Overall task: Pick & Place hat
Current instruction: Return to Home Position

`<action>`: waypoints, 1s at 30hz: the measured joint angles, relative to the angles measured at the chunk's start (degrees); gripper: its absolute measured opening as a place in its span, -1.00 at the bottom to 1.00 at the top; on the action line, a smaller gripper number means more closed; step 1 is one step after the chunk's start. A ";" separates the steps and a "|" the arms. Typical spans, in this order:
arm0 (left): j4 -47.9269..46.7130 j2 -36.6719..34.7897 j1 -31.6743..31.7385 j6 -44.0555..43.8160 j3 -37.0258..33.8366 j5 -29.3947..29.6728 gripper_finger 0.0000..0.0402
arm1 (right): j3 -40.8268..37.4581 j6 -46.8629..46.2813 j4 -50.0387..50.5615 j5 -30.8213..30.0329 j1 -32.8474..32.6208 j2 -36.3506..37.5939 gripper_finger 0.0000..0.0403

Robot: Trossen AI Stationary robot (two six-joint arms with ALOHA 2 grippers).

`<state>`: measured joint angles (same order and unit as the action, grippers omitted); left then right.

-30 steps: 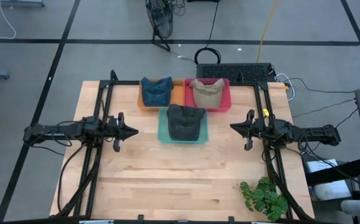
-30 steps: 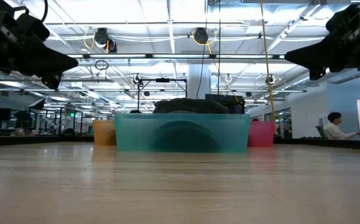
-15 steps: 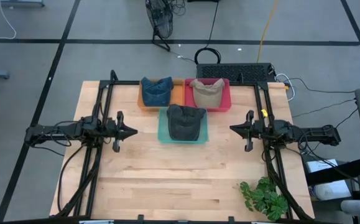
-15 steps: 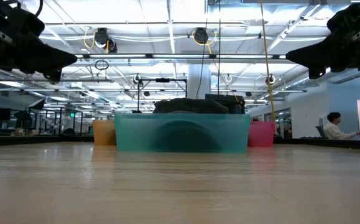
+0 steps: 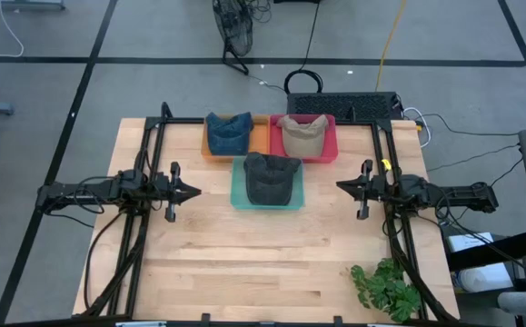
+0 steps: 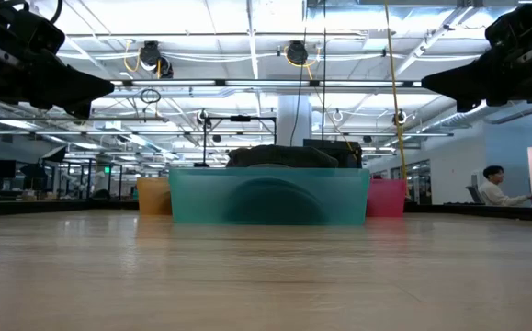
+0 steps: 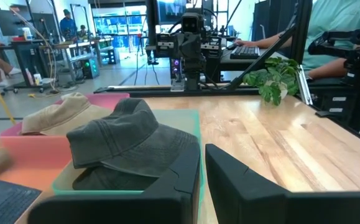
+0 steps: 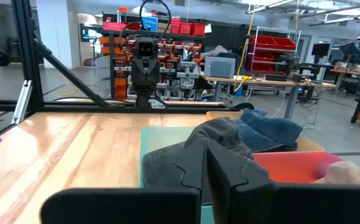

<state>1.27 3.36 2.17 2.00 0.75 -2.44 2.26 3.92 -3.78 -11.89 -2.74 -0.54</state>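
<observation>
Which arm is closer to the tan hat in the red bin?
Likely right. The right gripper hovers on the red bin's side, nearer the tan hat; the left gripper is by the orange bin.

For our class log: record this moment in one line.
black cap: in teal bin | left hand: shut, left side | right hand: shut, right side
</observation>
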 joint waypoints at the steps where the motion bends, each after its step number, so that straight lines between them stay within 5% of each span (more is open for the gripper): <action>1: 0.02 0.00 0.00 -0.15 0.00 0.00 -0.83 | 0.00 0.00 -0.56 -0.07 0.02 0.00 -1.00; 30: 0.25 0.00 0.00 -0.77 -0.02 0.04 -0.83 | 0.00 0.00 -2.81 -0.05 0.02 0.00 -1.00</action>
<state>1.52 3.36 2.17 1.23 0.73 -2.39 2.26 3.92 -6.59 -11.94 -2.72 -0.54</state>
